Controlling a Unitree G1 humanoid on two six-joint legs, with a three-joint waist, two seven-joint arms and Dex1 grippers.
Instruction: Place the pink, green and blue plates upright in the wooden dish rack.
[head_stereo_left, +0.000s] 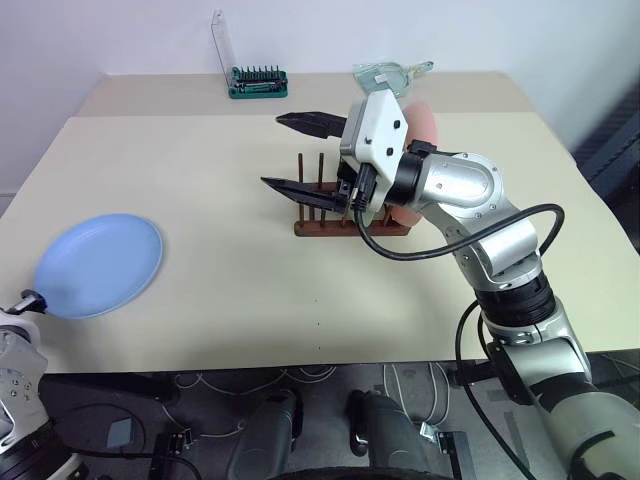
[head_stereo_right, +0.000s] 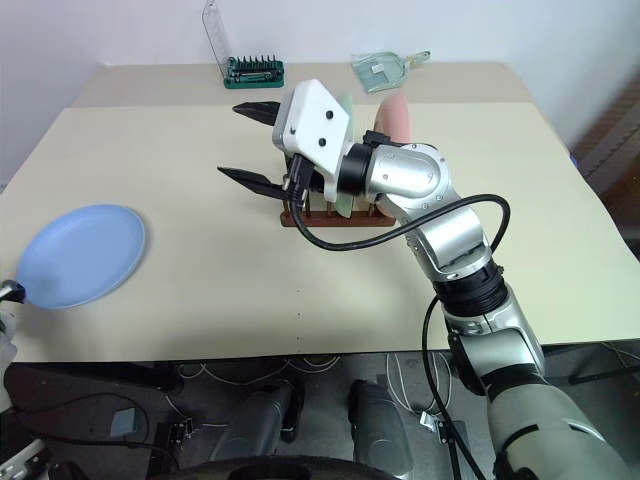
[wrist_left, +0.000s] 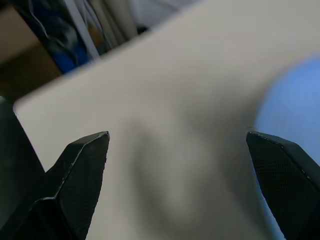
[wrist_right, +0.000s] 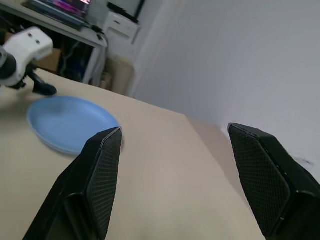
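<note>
Wooden dish rack (head_stereo_left: 345, 226) runs left-right, pegs upright; both grippers' jaws wide, empty.

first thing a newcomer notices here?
The right arm's open pincer held above the middle of the table, right in front of the rack, which already holds the pink plate and a green one upright. Next, the blue plate lying flat near the table's left edge, with the left pincer open beside it.
</note>
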